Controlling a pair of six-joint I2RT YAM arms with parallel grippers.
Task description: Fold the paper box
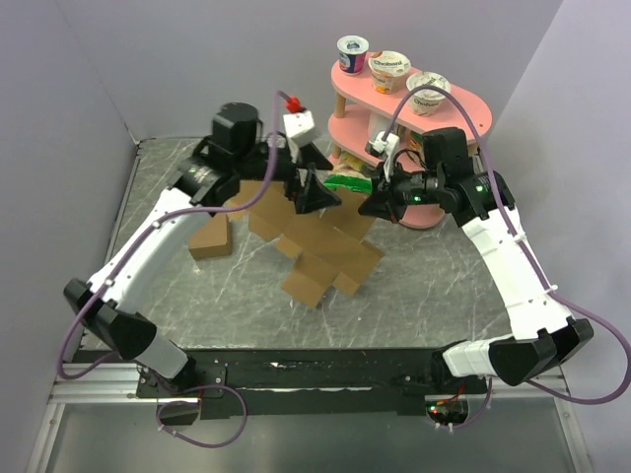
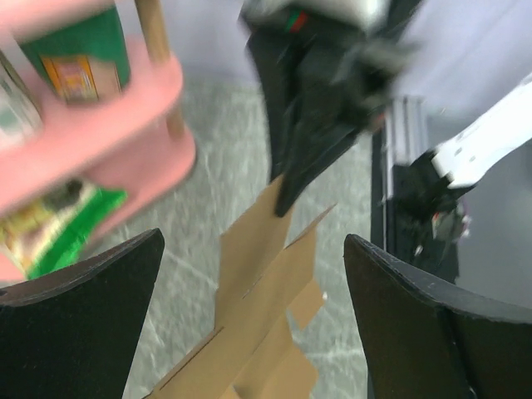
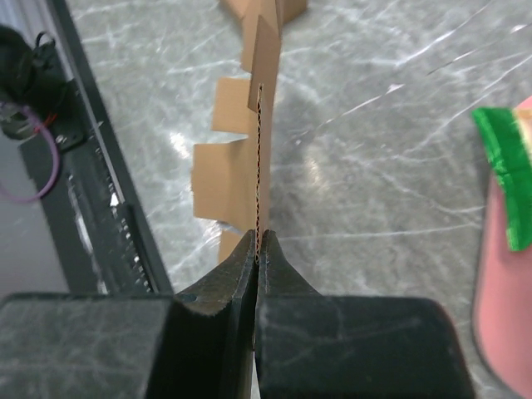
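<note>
The paper box is a flat brown cardboard cutout with flaps and creases, tilted up off the table at its far right end. My right gripper is shut on that raised edge. The right wrist view shows its jaws pinching the sheet edge-on. My left gripper is open and hovers over the sheet's far middle without touching it. In the left wrist view the sheet lies between its wide-apart fingers, with the right gripper beyond.
A small neat brown cardboard cube sits on the table to the left. A pink three-tier shelf with yogurt cups stands at the back right, close behind both grippers. A green packet lies on its lowest tier.
</note>
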